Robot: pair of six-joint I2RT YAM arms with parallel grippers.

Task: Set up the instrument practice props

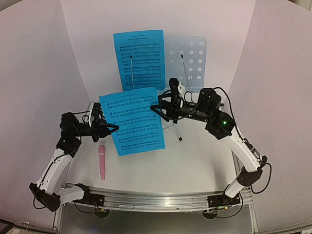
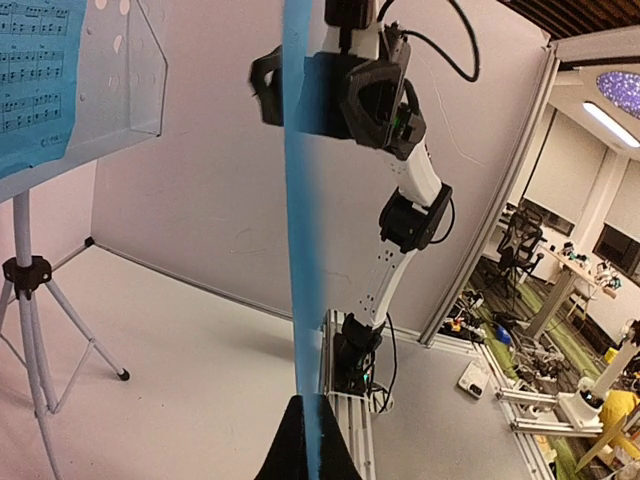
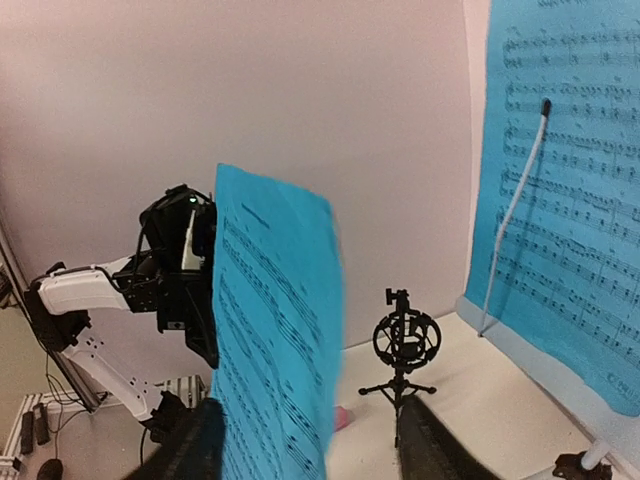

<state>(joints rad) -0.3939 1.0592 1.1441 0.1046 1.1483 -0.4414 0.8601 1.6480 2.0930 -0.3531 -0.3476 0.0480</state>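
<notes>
The loose sheet (image 1: pixel 134 122) of blue music is held upright in the air above the desk (image 1: pixel 204 165), in front of the music stand (image 1: pixel 192 56); its left edge is pinched in the left claw (image 1: pixel 111 128), which is closed flat on the paper so that the page can be steered. The right claw (image 1: pixel 161 111) is set at the opposite edge with its fingers (image 3: pixel 425 440) spread wide; the paper is seen between them but not clamped, and this is judged a steadying or receiving position. A second sheet (image 1: pixel 141 56) is already mounted on the left half of the stand under a thin retaining arm; the perforated right half is bare and is judged the intended place for the loose sheet. The pink microphone (image 1: pixel 102 162) is lying flat on the desk by the left arm; the small black tripod (image 3: pixel 405 345) is standing apart from it with no microphone in it, so that step is judged not yet done. The desk is white and matt, edged on the near side by an aluminium rail (image 1: pixel 156 199); it is enclosed by plain white panels (image 1: pixel 44 73), beyond which an office with chairs (image 2: pixel 520 235) and ceiling lights is seen.
</notes>
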